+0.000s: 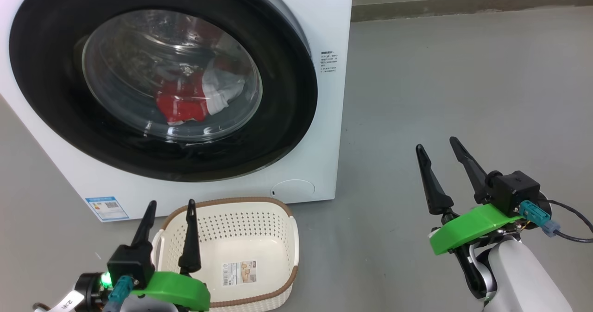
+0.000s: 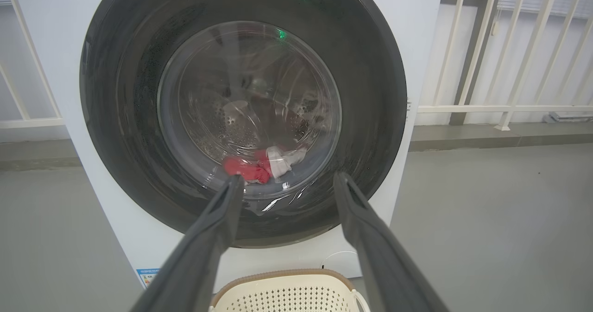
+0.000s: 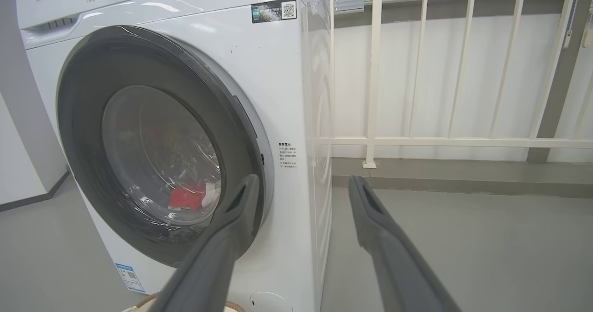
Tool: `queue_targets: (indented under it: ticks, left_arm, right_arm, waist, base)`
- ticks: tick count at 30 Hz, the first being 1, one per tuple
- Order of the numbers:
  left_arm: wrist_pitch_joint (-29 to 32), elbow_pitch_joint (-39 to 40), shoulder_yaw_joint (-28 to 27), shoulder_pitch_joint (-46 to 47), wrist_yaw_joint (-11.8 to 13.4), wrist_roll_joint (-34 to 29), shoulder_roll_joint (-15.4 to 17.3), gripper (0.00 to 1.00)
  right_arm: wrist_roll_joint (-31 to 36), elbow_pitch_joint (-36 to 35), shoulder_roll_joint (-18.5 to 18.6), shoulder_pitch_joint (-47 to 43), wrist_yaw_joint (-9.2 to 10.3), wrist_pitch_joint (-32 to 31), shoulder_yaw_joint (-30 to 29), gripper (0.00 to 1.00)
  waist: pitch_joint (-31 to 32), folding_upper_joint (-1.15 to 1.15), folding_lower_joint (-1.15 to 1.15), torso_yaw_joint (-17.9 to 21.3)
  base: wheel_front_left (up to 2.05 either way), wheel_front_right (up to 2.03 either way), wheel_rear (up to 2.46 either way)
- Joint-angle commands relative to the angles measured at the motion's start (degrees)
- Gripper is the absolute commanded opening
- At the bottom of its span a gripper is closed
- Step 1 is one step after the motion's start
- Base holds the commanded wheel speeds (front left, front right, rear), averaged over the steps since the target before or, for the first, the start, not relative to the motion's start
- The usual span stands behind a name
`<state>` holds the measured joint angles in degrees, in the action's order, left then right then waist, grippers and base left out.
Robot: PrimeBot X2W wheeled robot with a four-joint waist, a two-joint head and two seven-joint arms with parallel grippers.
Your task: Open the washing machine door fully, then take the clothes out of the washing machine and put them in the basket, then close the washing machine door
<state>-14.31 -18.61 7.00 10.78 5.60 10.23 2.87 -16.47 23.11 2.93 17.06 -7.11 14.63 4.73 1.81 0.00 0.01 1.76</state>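
The white washing machine (image 1: 319,15) (image 3: 278,94) stands ahead with its round black-rimmed door (image 1: 60,103) (image 2: 120,117) (image 3: 83,117) shut. Red and white clothes (image 1: 190,98) (image 2: 259,166) (image 3: 190,196) lie in the drum behind the glass. On the floor in front sits the cream basket (image 1: 241,238) (image 2: 287,293), with nothing in it but a paper label. My left gripper (image 1: 170,205) (image 2: 287,180) hovers open over the basket's left side, its fingers aimed at the door. Off to the right of the machine, my right gripper (image 1: 436,144) (image 3: 301,182) stands open above bare floor.
Grey floor (image 1: 463,94) stretches to the right of the machine. A white railing (image 3: 463,143) runs along a raised kerb (image 1: 463,8) behind it. A cable (image 1: 570,233) hangs from the right wrist.
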Motion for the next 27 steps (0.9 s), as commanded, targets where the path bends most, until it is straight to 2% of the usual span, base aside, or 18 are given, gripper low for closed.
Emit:
queue_targets:
  ticks: [1,11,18,21,23,25,26,27]
  left_arm:
    - [-0.69,1.81,-1.74,1.28,0.51,0.29,1.29,1.00]
    - [-0.69,3.08,-1.31,1.31,0.57,0.90,1.29,1.00]
    - [-0.69,5.45,-0.61,2.21,0.40,1.04,1.29,1.00]
    - [-0.69,7.21,-0.43,2.67,0.26,1.09,1.31,1.00]
    - [-0.69,8.55,-0.18,2.88,0.26,1.05,1.29,1.00]
    - [-0.69,9.86,0.27,3.06,0.23,1.01,1.24,1.00]
    - [-0.67,10.45,0.52,3.17,0.22,1.00,1.21,1.00]
    - [-0.64,10.98,0.75,3.26,0.22,0.99,1.19,1.00]
  right_arm:
    - [0.69,-1.46,-0.05,1.80,-0.37,0.37,1.02,1.00]
    - [0.54,-2.15,-0.05,1.95,-0.37,0.37,0.53,1.00]
    - [-0.29,-3.17,-0.05,3.81,-0.37,0.37,0.34,1.00]
    - [-1.34,-3.35,-0.05,5.05,-0.37,0.37,0.53,0.82]
    - [-1.82,-3.71,-0.05,6.03,-0.37,0.37,0.52,0.44]
    - [-2.12,-4.09,-0.05,7.00,-0.37,0.37,0.24,0.12]
    - [-2.75,-4.31,-0.05,7.49,-0.37,0.37,0.10,0.00]
    - [-2.99,-4.34,-0.05,7.99,-0.37,0.37,-0.08,0.00]
  waist:
    - [-0.11,0.00,0.00,0.01]
    - [-1.76,0.00,0.00,-0.73]
    - [-5.40,0.00,0.00,-1.83]
    - [-7.14,0.00,0.00,-2.22]
    - [-8.35,0.00,0.00,-2.59]
    - [-9.48,0.00,0.00,-3.06]
    - [-10.03,0.00,0.00,-3.31]
    - [-10.53,0.00,0.00,-3.53]
  base:
    - [0.00,0.00,0.00]
    - [0.00,0.00,0.00]
    - [0.00,0.00,0.00]
    - [0.00,0.00,0.00]
    - [0.00,0.00,0.00]
    - [0.00,0.00,0.00]
    - [0.00,0.00,0.00]
    - [0.00,0.00,0.00]
